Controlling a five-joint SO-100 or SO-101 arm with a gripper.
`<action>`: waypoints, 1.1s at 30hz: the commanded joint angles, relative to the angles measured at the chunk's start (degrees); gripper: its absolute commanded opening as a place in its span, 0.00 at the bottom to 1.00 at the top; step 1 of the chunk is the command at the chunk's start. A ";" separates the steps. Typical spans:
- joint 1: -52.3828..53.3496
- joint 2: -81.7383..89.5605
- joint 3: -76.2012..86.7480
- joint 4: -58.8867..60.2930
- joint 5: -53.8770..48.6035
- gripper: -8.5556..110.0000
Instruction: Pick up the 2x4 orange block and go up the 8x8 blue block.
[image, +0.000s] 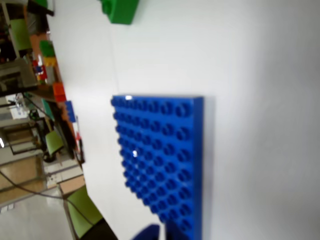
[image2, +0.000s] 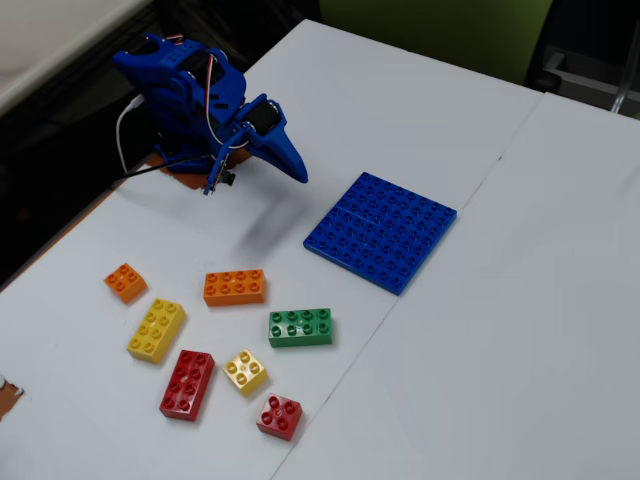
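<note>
Bricks counted: two orange, two yellow, two red, one green, one 8x8 blue block (image2: 381, 231), tool (image2: 295, 166) pressed together.

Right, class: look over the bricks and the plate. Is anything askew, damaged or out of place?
Nothing stands out. The 8x8 blue block lies flat and bare on the table. The 2x4 orange block and the other loose bricks sit studs-up, scattered and apart. The hand holds nothing.
</note>
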 joint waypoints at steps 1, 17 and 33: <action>-0.09 2.37 2.37 0.09 0.09 0.07; -0.35 2.37 2.37 -0.26 -20.48 0.08; -1.05 -1.05 -11.69 13.80 -85.78 0.14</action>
